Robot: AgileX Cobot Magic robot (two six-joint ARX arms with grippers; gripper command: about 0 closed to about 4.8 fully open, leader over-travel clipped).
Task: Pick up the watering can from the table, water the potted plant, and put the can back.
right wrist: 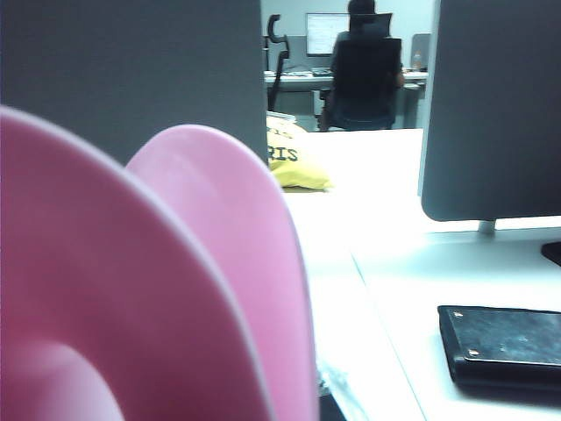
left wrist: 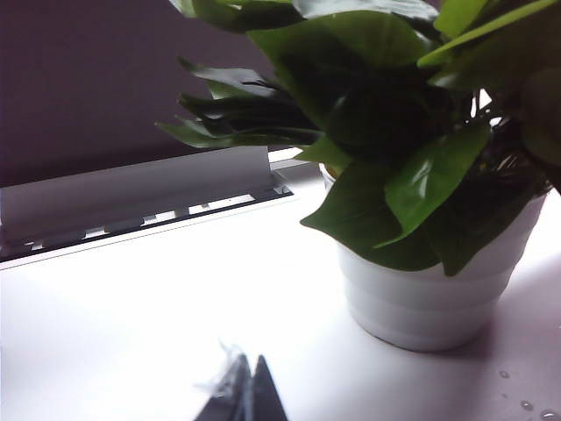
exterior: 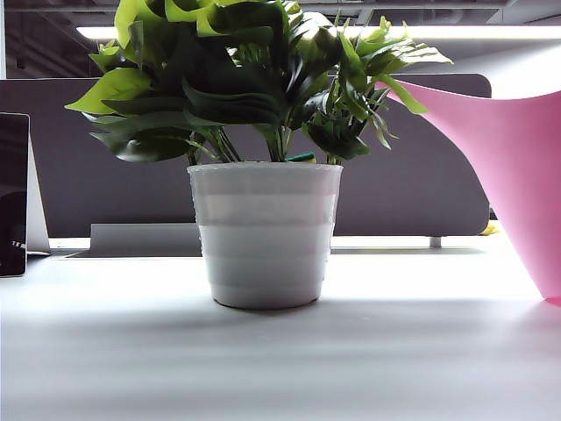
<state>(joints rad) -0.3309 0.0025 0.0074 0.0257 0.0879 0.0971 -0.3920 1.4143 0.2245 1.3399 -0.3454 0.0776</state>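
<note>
On table (exterior: 131, 351): potted plant (exterior: 266, 232) | watering can (exterior: 517, 175) beside | partition (exterior: 70, 158) behind

Grey partition (exterior: 412, 184) behind; someone, seemingly, seated in a far office chair (right wrist: 364, 83).

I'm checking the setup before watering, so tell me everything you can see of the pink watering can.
The watering can is smooth matte pink plastic, standing at the exterior view's right edge, its base on the table. Its long spout tapers up and leftward to the leaves of the potted plant. The right wrist view shows broad curved pink walls very close up. The right gripper's fingertip shows at its edge, but a grip cannot be confirmed.
</note>
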